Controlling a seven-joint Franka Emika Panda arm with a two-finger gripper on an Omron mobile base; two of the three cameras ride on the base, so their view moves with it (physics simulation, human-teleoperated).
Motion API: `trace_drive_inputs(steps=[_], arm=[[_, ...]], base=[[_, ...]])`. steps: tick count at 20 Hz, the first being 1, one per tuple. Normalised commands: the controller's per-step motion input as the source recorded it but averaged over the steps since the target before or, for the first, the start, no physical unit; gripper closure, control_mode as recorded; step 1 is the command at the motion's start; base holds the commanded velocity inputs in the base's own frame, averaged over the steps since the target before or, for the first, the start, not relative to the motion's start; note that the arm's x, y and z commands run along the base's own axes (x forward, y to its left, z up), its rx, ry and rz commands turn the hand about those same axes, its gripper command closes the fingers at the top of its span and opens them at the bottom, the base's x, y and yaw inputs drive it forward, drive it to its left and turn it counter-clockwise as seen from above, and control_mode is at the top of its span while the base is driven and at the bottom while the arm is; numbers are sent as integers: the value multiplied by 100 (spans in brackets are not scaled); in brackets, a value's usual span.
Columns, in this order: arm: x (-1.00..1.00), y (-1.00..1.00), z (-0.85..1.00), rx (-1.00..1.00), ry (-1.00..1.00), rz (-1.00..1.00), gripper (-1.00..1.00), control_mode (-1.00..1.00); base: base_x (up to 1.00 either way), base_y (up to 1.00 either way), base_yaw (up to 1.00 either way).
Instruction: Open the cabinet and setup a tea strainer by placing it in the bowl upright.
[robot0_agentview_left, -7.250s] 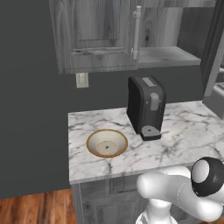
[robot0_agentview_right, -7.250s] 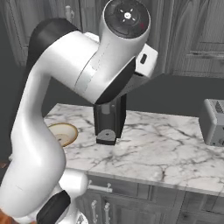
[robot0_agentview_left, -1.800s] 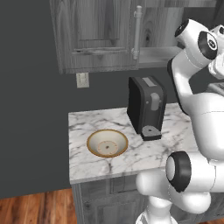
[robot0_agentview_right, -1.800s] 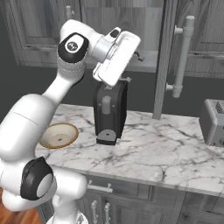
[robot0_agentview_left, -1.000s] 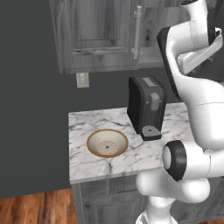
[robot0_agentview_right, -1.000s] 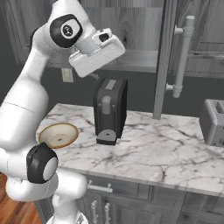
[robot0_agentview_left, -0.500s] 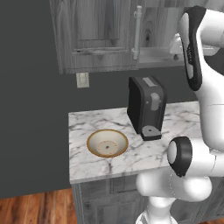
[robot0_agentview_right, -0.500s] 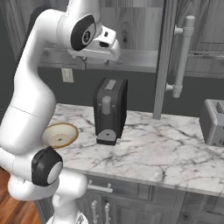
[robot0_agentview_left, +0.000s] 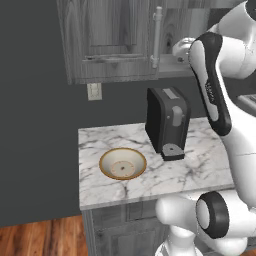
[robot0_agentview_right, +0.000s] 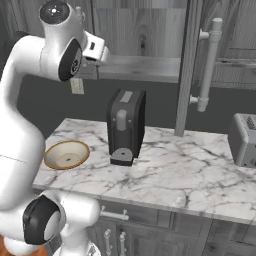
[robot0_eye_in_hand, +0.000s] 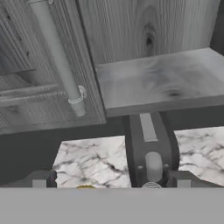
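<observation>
The cabinet (robot0_eye_in_hand: 153, 39) stands with its right door (robot0_agentview_right: 187, 65) swung out edge-on and its left door (robot0_eye_in_hand: 26, 87) shut behind a long bar handle (robot0_eye_in_hand: 57, 57). Its bottom shelf (robot0_eye_in_hand: 162, 78) lies bare in the hand view. My gripper (robot0_eye_in_hand: 111, 183) is open, raised in front of that shelf above the counter, fingertips (robot0_eye_in_hand: 39, 180) wide apart with nothing between them. The cream bowl (robot0_agentview_left: 123, 163) with a tan rim sits at the counter's left end, below and left of the hand. The tea strainer is out of view.
A black coffee machine (robot0_agentview_left: 167, 122) stands on the marble counter (robot0_agentview_right: 175, 170) right under the hand. A silver toaster (robot0_agentview_right: 245, 140) sits at the far right. The open door's bar handle (robot0_agentview_right: 210, 65) juts out to the right of the arm.
Over the last second the hand has swung mainly to the left, ending close in front of the open cabinet shelf. The gripper has stayed open and the bowl has not moved.
</observation>
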Motion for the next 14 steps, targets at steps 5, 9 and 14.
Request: trace_drive_inputs(steps=[5, 9, 14], arm=[[0, 70, 69, -26, -7, 0, -100, -100], [1, 37, 46, -12, -1, 0, -100, -100], [8, 0, 0, 7, -2, 0, -100, -100]], base=[[0, 0, 0], [0, 0, 0], [0, 0, 0]])
